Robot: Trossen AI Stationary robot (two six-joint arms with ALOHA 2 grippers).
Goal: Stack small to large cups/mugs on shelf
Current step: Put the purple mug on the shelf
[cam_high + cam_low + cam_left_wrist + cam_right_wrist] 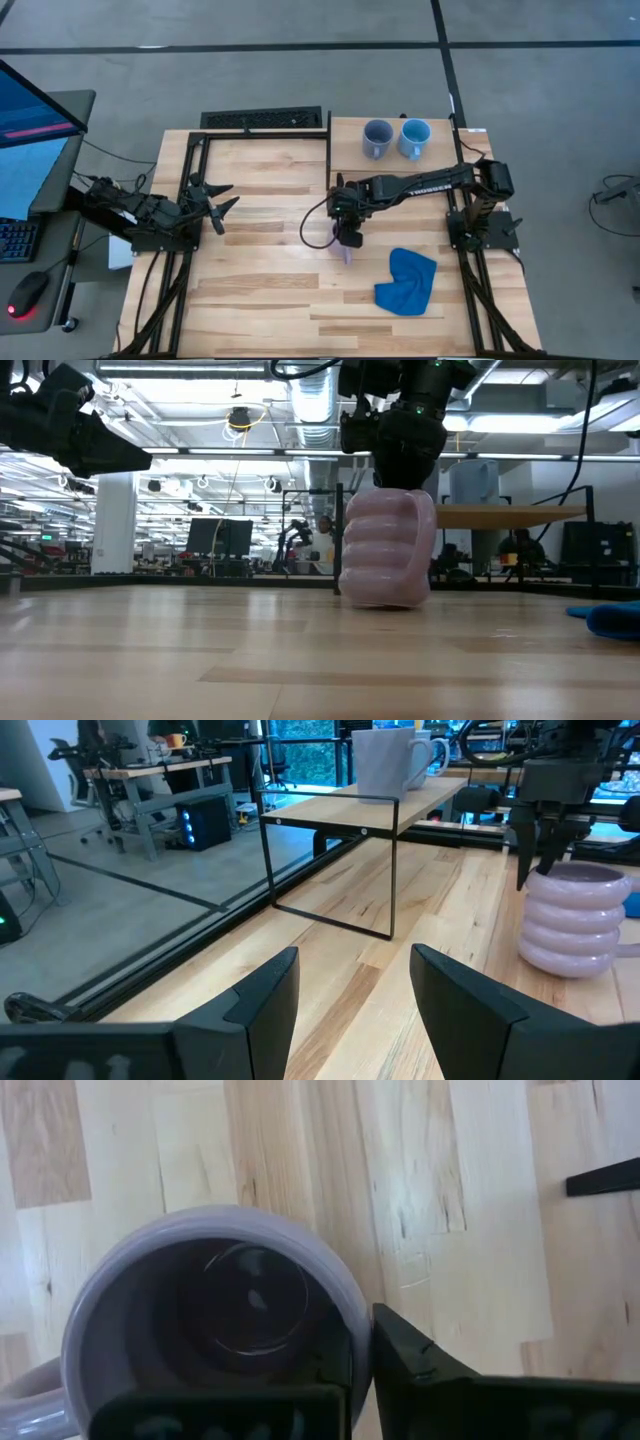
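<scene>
The lilac ribbed mug (347, 253) (388, 550) stands upright on the plank table near its middle, handle (22, 1398) away from the fingers. My right gripper (348, 238) (362, 1352) hangs over it, shut on its wall. The grey-blue mug (377, 138) and the light blue mug (413, 138) stand side by side on the pale wood shelf (350, 170) at the far edge. My left gripper (222, 207) (355, 990) waits open near the table's left side, touching nothing. My right gripper holds the lilac mug by the rim wall (358, 1320), on the side opposite the handle. One finger (335, 1380) is inside the mug and the other (420, 1370) outside. The fingers come from above, pointing down. The mug stands upright with its base (385, 603) on the table.
A crumpled blue cloth (407, 282) lies on the table to the right of and nearer than the lilac mug. The shelf stands raised on thin black legs (393, 870). Bare planks (260, 300) stretch between the two arms. A desk with a monitor (30, 150) stands off the table's left.
</scene>
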